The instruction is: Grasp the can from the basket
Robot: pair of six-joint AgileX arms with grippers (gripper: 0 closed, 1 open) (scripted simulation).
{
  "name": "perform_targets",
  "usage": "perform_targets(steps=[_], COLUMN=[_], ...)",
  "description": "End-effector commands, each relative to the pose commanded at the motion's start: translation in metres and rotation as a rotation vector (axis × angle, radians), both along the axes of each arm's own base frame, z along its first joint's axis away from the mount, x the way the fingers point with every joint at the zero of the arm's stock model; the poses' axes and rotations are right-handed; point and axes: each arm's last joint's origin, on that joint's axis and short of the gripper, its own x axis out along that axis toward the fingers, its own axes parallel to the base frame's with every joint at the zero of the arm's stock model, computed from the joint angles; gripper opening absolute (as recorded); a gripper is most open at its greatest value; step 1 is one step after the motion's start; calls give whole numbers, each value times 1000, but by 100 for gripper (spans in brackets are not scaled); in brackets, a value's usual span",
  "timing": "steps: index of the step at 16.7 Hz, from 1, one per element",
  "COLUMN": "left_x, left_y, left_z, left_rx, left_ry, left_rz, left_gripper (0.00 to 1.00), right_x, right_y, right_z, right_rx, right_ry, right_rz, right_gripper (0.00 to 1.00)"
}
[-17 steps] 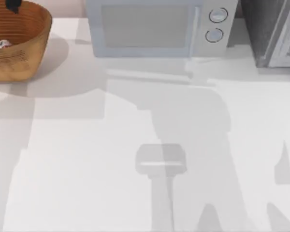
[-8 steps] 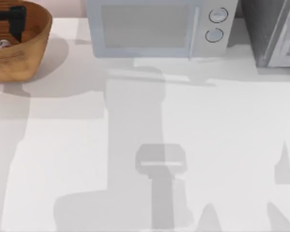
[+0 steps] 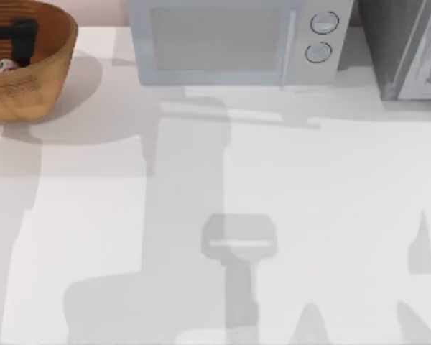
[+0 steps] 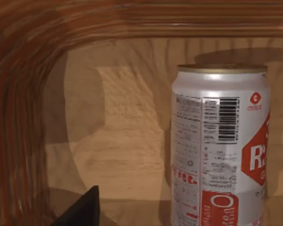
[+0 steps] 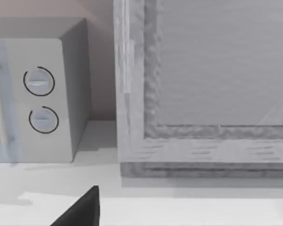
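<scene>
The small white-and-red labelled can [image 4: 219,146] with its gold top stands in the woven orange-brown basket [image 3: 39,79], just ahead of your left gripper [image 3: 11,34]; whether its fingers are apart, you cannot tell. Grasping remains.

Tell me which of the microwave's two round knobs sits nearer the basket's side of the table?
Neither clearly: the upper knob and lower knob are stacked; the lower sits marginally closer to the basket.

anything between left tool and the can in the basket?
Nothing. In the left wrist view only bare basket floor lies between the left tool's fingertip and the can. Top view puts the left tool inside the basket.
</scene>
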Motion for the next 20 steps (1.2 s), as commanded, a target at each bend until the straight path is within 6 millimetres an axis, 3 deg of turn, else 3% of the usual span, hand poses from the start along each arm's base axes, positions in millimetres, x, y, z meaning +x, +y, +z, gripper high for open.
perform_targets(steps=[5,13,18,20], left_x=[1,15,16,16], left_y=[-3,-3,-3,-3], left_z=[-1,-53,-57,-57], left_rx=[0,0,-1,-1], left_ry=[0,3,3,3], left_rz=[-5,0,0,0], left_gripper=[100,100,100,85], right_x=[0,0,0,0], right_y=[0,0,0,0], right_z=[0,0,0,0], right_rx=[0,0,0,0], right_ry=[0,0,0,0], right_rz=[0,0,0,0], right_gripper=[100,100,100,100])
